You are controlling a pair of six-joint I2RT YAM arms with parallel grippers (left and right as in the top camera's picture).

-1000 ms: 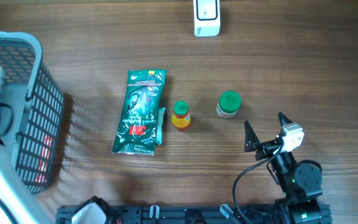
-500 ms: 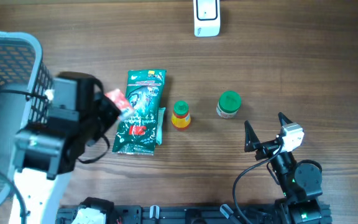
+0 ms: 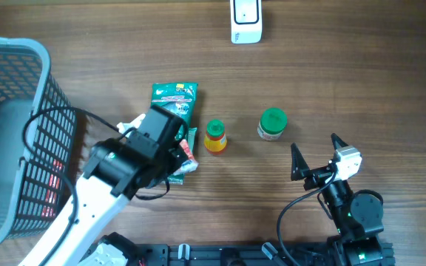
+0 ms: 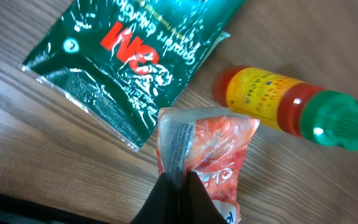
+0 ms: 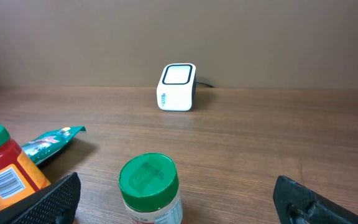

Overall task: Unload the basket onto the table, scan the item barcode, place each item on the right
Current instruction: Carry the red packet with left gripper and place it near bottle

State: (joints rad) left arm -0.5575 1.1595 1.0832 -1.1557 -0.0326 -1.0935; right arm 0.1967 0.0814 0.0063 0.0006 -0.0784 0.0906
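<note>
Left wrist view: where's the packet (image 4: 210,146)?
– Pinched by its edge in the left gripper (image 4: 180,182), at the bag's (image 4: 135,56) corner, near the bottle (image 4: 278,106).
– Right gripper (image 3: 314,143)?
– Fingers spread, holding nothing.

The left gripper (image 4: 179,182) has carried its red packet (image 4: 211,142) from the basket (image 3: 22,58) to the bottle (image 4: 272,102).

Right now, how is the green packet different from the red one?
The green packet is bigger and lies flat on the table. The red packet is smaller and crumpled, pinched in the left fingers. Both are shiny plastic packets.
</note>
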